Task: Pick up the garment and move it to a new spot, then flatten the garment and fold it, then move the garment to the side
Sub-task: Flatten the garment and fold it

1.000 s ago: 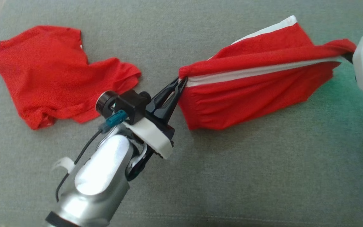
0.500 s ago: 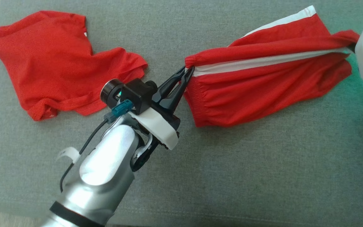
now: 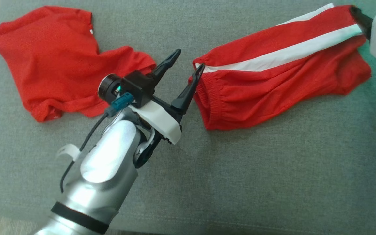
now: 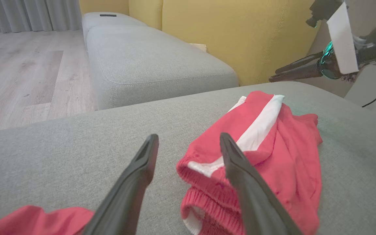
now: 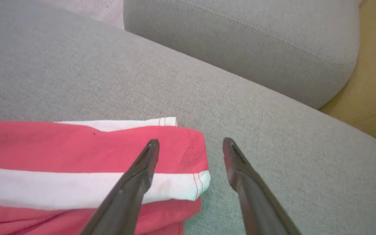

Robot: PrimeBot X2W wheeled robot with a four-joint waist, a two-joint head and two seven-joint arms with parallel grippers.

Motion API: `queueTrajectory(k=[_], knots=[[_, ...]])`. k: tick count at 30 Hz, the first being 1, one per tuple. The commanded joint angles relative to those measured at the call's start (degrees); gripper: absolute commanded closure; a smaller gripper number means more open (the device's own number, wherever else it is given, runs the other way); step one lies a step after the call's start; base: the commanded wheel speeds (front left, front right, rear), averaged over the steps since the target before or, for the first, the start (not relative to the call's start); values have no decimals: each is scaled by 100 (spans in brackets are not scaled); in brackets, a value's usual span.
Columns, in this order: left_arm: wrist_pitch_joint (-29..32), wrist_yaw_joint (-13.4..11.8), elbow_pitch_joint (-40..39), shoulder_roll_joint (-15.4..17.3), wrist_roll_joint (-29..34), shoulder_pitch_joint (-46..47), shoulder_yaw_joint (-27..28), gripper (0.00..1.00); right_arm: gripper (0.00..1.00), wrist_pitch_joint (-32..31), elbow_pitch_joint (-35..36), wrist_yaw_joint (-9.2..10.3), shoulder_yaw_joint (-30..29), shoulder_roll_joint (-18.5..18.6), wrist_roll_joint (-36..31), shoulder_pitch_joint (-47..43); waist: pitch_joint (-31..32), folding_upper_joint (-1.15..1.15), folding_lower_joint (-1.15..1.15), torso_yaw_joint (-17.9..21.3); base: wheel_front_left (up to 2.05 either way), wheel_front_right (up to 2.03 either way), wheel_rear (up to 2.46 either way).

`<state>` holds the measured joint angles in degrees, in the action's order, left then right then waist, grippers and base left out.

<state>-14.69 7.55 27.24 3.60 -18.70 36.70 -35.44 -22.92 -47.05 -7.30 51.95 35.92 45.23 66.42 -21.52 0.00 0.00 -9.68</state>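
The garment is a pair of red shorts with a white side stripe, lying stretched out on the grey cushion. My left gripper stands open at the elastic waistband end, its right finger just touching the cloth's edge, nothing held. In the left wrist view the left gripper spans bare cushion and the waistband of the garment. My right gripper is at the leg hem, top right. In its own view the right gripper is open over the hem corner of the garment.
A crumpled red shirt lies to the left of my left gripper, close to its wrist. Beyond the cushion stand a second grey cushion, a yellow backrest and wooden floor.
Both grippers have opened and let go of the shorts, which were held taut between them and now lie flatter on the cushion. The head camera has also shifted.
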Motion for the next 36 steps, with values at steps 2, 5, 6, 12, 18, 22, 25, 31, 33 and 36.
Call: queueTrajectory(k=[2,5,6,12,18,22,25,31,33,36], knots=[[-30,-7,-161,66,77,103,290,0,0,372,-105,-19,-156,-74,-23,68,122,0,0,42,0,0,0],[-30,-7,-231,55,106,-15,492,0,0,956,-338,-19,-327,-278,22,-10,305,0,0,103,0,0,0],[-30,-7,-269,51,114,-70,588,0,0,1176,-404,-19,-416,-353,71,-54,380,0,0,131,0,0,0],[-30,-33,-659,20,232,-585,1296,0,0,2798,-648,-19,-1004,-1009,260,-597,944,0,0,355,0,0,0],[-30,-101,-1075,0,388,-1164,1829,0,0,3633,-764,-19,-1400,-1529,148,-1289,1417,0,0,551,0,0,0],[-30,-108,-1320,-17,490,-1592,2057,0,0,3779,-697,-19,-1730,-1768,-274,-1808,1629,0,0,667,0,0,0],[-30,-120,-1479,-31,548,-1927,2209,0,0,3788,-338,-19,-2269,-1910,-810,-2298,1757,0,0,744,0,0,0],[-30,-127,-1796,-56,728,-2529,2341,0,0,3791,481,-19,-3623,-2435,-2084,-3673,1943,0,0,859,0,0,0],[-30,-142,-1886,-61,787,-2698,2364,0,0,3791,767,-19,-4024,-2655,-2468,-4082,1983,0,0,893,0,0,0],[-30,-165,-1971,-66,817,-2865,2390,0,0,3791,1042,-19,-4388,-2870,-2806,-4446,2026,0,0,926,0,0,0]])
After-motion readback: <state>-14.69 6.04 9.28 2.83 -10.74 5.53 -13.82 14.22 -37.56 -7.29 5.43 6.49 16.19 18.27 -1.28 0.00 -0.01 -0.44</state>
